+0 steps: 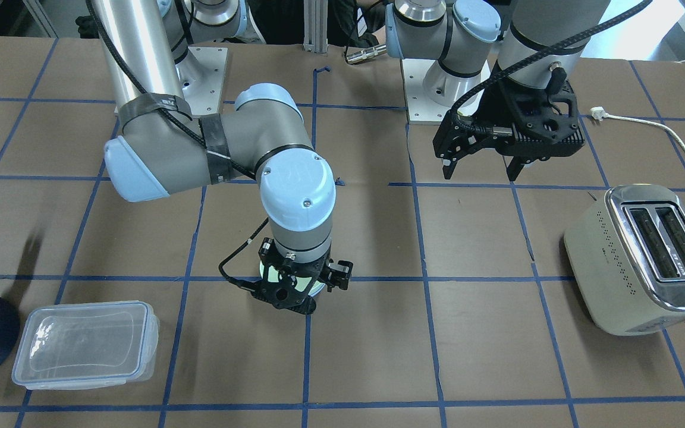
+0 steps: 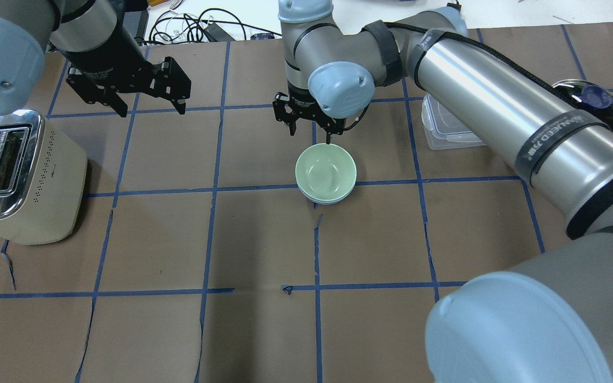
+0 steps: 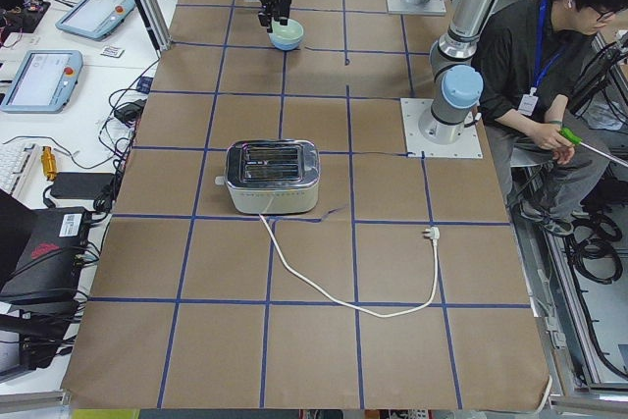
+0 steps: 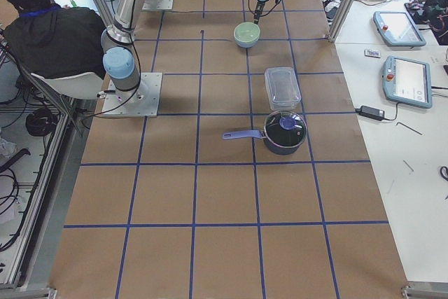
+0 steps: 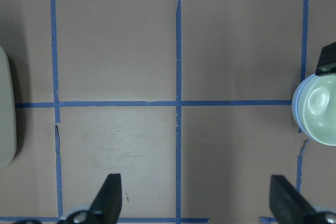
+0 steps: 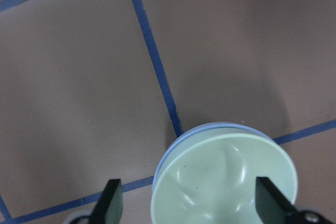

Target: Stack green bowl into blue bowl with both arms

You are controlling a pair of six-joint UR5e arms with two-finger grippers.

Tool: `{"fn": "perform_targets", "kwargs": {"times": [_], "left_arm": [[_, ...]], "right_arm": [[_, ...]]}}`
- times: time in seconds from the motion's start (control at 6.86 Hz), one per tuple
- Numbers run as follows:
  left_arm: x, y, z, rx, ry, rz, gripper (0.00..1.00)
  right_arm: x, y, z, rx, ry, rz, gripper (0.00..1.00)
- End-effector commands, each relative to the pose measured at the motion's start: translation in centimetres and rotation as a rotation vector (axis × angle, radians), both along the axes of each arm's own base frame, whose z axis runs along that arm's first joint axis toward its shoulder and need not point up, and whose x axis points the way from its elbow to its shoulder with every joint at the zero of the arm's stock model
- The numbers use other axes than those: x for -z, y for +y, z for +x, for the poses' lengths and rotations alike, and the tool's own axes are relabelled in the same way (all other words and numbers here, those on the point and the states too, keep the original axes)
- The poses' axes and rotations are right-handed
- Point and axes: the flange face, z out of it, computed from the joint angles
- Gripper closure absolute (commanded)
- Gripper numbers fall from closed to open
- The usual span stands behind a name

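cream toaster [image 1: 640, 258] with loose white cord [image 3: 334, 272], clear lidded container [image 1: 84, 345] beside dark navy pot [image 4: 283, 133]

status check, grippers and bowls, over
Both open: right gripper over the stack's far rim, left gripper off near the toaster. Stack made: green bowl nested in blue bowl. Nothing blocking.

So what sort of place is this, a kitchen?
Most likely a robotics lab, not a kitchen: a robot arm bolted to a table gridded with blue tape, control tablets alongside, and a toaster as a prop.
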Motion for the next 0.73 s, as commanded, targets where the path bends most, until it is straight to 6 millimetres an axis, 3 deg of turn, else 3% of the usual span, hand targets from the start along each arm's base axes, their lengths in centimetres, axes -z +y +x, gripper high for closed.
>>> {"fn": "perform_targets", "kwargs": {"times": [0.0, 0.29, 0.44, 0.58], "left_arm": [[0.0, 0.0, 0.1, -0.002, -0.001, 0.001, 0.00], [-0.1, 0.0, -0.1, 0.001, -0.001, -0.002, 0.00], [-0.1, 0.0, -0.1, 0.001, -0.001, -0.002, 0.00], [0.0, -0.1, -0.1, 0.003, -0.001, 0.000, 0.00]], "right_arm": [[-6.7, -2.9, -12.2, -0.009, -0.016, -0.066, 0.00], [-11.8, -1.6, -22.6, -0.050, -0.008, -0.032, 0.00], [-14.0, 0.1, -25.4, -0.121, -0.005, -0.042, 0.00], [-15.4, 2.9, -26.7, -0.196, 0.015, -0.054, 0.00]]}}
